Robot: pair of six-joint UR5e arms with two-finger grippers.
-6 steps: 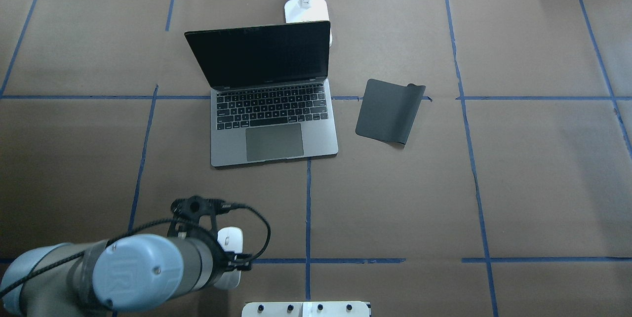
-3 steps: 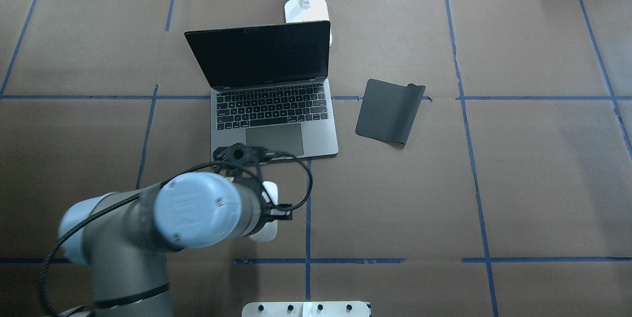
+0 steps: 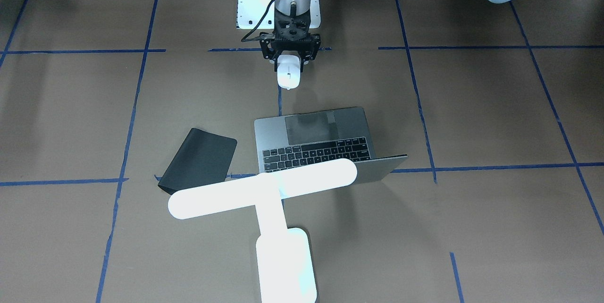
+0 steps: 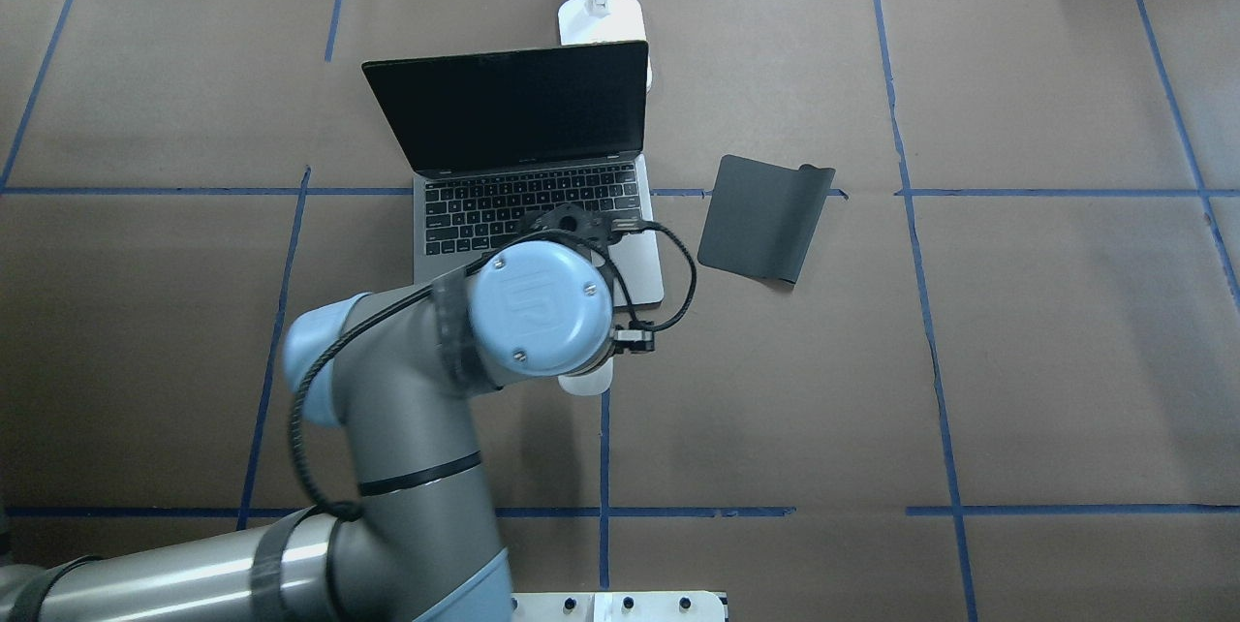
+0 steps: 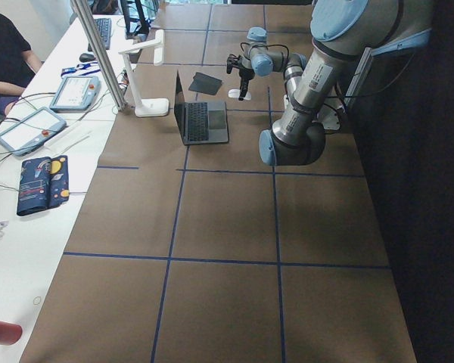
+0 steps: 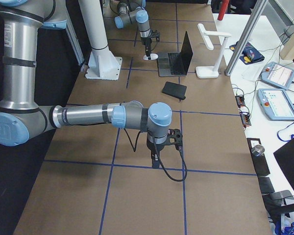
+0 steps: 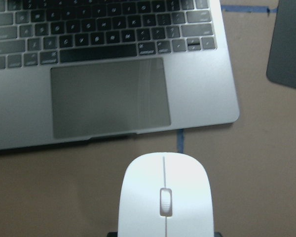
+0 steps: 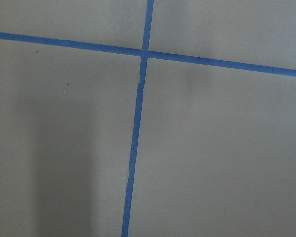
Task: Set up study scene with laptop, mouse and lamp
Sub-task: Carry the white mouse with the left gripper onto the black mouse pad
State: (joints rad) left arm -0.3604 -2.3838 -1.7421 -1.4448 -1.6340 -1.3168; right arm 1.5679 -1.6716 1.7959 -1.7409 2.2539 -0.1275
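Exterior front-facing shows our left gripper [image 3: 289, 59] clamped on the mouse [image 3: 288, 76], with the open laptop [image 3: 316, 138] just beyond it. Whether our right gripper [image 6: 159, 157] is open, we cannot tell.

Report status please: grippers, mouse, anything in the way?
Left gripper shut on mouse, just short of laptop front edge. Right gripper far off, state unclear. Laptop corner close to line toward mouse pad.

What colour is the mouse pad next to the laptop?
Black; the mouse pad shows best in the overhead exterior view.
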